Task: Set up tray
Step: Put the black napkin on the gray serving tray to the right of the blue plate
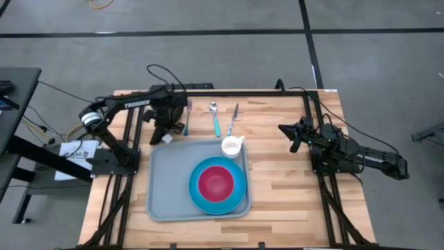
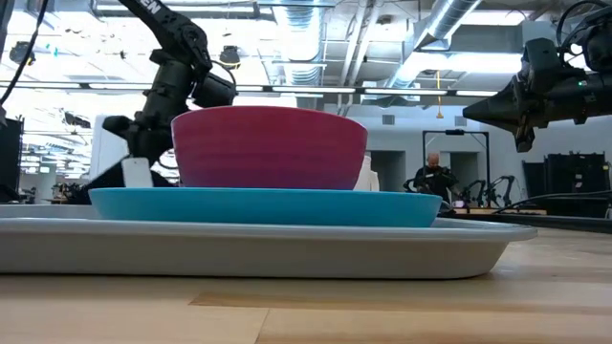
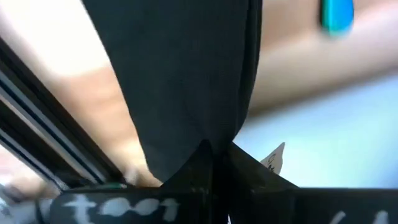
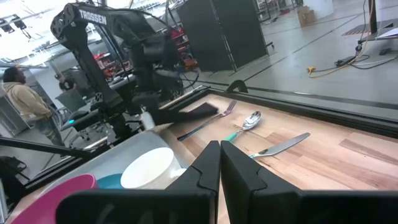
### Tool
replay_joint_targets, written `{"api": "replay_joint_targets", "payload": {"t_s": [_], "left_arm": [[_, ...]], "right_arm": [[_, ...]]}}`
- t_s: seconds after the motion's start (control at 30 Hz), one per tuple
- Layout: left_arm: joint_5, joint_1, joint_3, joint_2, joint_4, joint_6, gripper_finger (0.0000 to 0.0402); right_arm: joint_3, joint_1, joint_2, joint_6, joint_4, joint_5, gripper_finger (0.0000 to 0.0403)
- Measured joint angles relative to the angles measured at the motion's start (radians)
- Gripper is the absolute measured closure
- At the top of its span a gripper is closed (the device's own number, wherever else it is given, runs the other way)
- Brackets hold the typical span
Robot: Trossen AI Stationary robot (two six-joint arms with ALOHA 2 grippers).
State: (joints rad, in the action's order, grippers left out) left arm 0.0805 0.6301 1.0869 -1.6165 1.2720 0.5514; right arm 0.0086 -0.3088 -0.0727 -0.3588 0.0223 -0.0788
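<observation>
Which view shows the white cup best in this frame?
The high view: the white cup sits whole on the tray, at its far right corner beside the blue plate. The right wrist view shows its rim partly behind the fingers; the low view shows only a sliver behind the bowl; the left wrist view shows none.

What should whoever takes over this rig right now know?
Left gripper: at the far left corner of the tray, shut on a black napkin.
Right gripper: shut, empty, waiting above the table right of the tray.
Done: blue plate with red bowl on the tray; white cup at its far right corner.
Left: place the napkin. Fork, spoon and knife lie on the table beyond the tray, probably next.
</observation>
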Motion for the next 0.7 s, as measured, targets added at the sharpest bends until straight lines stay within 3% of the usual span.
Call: {"api": "replay_joint_targets", "payload": {"t_s": [0.7], "left_arm": [[0.269, -0.466, -0.013, 0.002, 0.008, 0.444, 0.0401]], "right_arm": [[0.000, 0.000, 0.000, 0.000, 0.000, 0.000, 0.0398]]}}
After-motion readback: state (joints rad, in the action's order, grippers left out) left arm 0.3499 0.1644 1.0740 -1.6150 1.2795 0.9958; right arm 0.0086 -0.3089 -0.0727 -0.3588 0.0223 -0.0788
